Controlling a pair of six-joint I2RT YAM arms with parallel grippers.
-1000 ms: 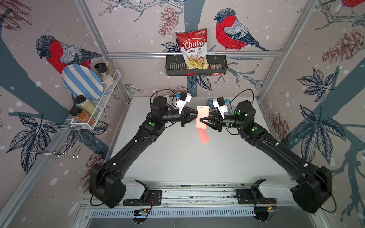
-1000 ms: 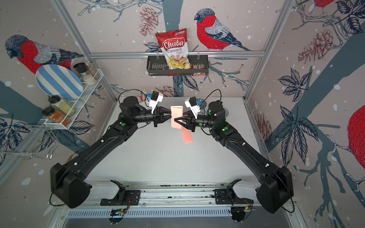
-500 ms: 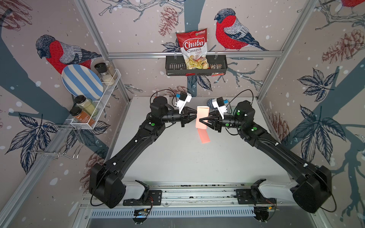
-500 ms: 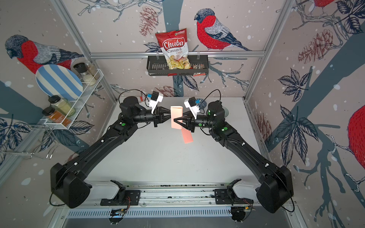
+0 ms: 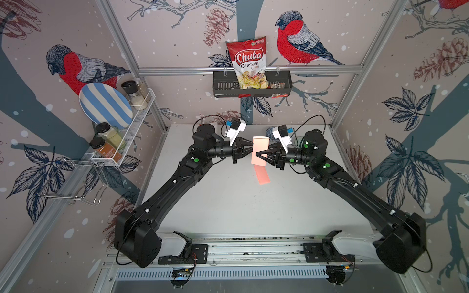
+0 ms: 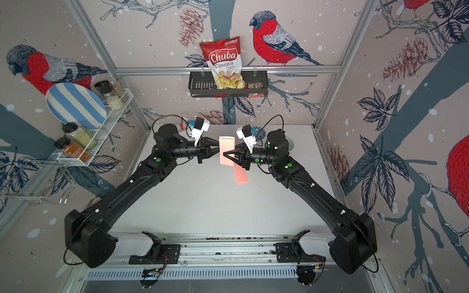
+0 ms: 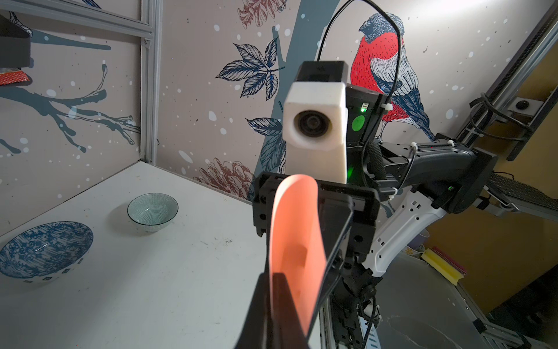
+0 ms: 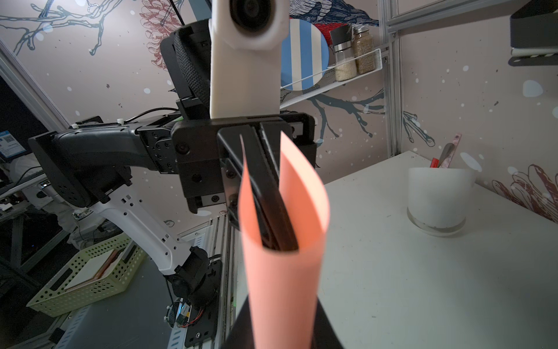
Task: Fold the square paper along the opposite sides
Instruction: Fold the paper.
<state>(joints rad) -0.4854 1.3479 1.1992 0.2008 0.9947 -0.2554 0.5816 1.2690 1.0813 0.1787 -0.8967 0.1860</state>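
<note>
1. Position of the work: the paper (image 5: 259, 151) is held clear of the surface (image 5: 228, 203), toward 12 o'clock of the surface centre, between the two arms.
2. Shape of the work: the paper is bent into a loose curl, not pressed flat. In both top views the rounded bend lies at its 12 o'clock end. A darker flap (image 5: 263, 175) extends past the brighter layer toward 6 o'clock.
3. Left gripper (image 5: 252, 150): it enters from 9 o'clock. Its fingers (image 8: 265, 181) are closed together. In the right wrist view they reach into the curl, with one paper layer on each side. Their tips are hidden, so a pinch on a layer cannot be confirmed.
4. Right gripper (image 5: 258, 154): it enters from 3 o'clock. Its fingers (image 5: 266, 159) are partly open and straddle the curl, one outside each layer. No firm clamp on the paper is visible.
5. Change against the earlier frames: the gap between the right fingers has narrowed slightly over the last second. The left fingers have stayed closed.
6. No change against the earlier frames: both arms, the paper and the flap occupy the same places as one second ago.
7. Other items: a blue patterned bowl (image 7: 45, 250) and a small green bowl (image 7: 152, 211) stand on the surface at about 1 to 2 o'clock of the paper, apart from it.
</note>
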